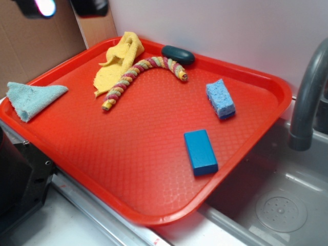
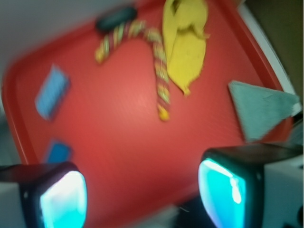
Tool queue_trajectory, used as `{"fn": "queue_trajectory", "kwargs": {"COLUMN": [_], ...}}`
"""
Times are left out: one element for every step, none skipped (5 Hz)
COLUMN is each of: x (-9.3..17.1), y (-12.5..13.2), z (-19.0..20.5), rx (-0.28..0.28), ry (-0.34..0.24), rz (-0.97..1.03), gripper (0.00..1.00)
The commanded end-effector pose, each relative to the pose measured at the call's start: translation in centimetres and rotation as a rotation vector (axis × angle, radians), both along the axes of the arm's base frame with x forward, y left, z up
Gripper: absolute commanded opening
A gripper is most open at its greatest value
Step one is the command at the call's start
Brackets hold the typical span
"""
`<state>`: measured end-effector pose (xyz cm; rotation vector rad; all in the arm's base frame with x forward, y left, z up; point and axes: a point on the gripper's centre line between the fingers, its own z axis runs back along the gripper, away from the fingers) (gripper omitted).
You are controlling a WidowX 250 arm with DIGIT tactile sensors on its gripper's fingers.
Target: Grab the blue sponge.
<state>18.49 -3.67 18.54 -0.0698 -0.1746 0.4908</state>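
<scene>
1. The claw (image 2: 142, 190) is spread wide, its two glowing pads (image 2: 64, 199) well apart at the bottom of the wrist view, high over the near edge of the red plastic tray (image 1: 154, 205) and holding nothing.
2. Nearest on the tray sits the smooth solid-blue rectangular block (image 1: 200, 151), by the right part of the near edge. That's the decoy!
3. Just beyond it, near the tray's right edge, lies the small light-blue porous sponge (image 1: 220, 98), flat, its darker underside peeking out. It's free on all sides.
4. It should be light, soft and squashy, and rough enough not to slip. I'd pinch it across its narrow width, mid-length.
5. On the left edge, a pale teal cloth (image 1: 32, 97) overhangs the rim.
6. Farther back: a striped twisted rope (image 1: 141, 72), a crumpled yellow cloth (image 1: 120, 59) and a dark teal oval (image 1: 178, 54) at the far edge.
7. The tray's surface is textured; it rests by a grey sink (image 1: 277, 205) with a dark faucet (image 1: 307, 97), white wall behind.
</scene>
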Motion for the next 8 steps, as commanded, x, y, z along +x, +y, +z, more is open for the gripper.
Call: {"fn": "queue_trajectory", "kwargs": {"x": [0.5,0.5,3.3,6.0,9.4,11.5,13.0,13.3], "y": [0.4,0.4,-1.0,-2.0,-2.8,-3.6,-5.0,-7.2], "z": [0.9,0.9,-1.8,-3.8,-6.9,-10.1,-12.4,-13.4], "rx": [-0.001,-0.001,0.000,0.002,0.009,0.050,0.048,0.077], "ry": [-0.035,-0.035,-0.054,-0.101,-0.066,-0.027,0.005,0.068], "rz": [0.012,0.012,0.020,0.053,0.107,0.118,0.076,0.026], "gripper": [1.00,1.00,1.00,1.00,1.00,1.00,1.00,1.00]}}
